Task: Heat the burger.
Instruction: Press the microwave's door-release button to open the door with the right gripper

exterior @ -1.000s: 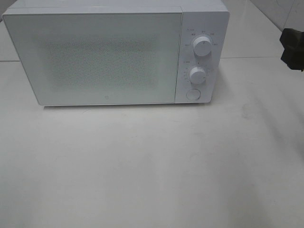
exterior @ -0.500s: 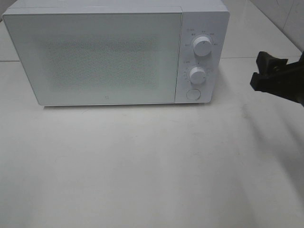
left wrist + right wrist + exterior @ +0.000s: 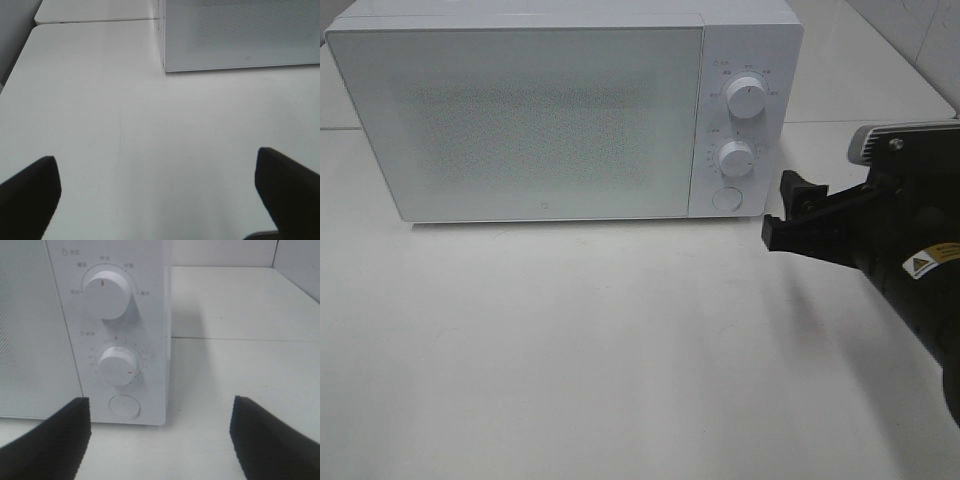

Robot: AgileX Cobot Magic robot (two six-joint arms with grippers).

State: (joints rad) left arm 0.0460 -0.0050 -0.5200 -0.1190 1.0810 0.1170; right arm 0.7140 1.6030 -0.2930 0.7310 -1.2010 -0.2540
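Your right claw (image 3: 780, 208), open, has slid in from the right toward the button (image 3: 726, 198), likely to open the microwave (image 3: 520, 120).

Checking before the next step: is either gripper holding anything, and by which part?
Nothing is held. The right gripper is open beside the microwave; the left gripper open above the table.

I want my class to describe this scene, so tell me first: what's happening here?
A two-armed robot faces a white microwave on a table, its door shut. The right gripper hovers open and empty beside the control panel, about level with the round button. The left gripper hangs open above the table, touching nothing. No burger is in view.
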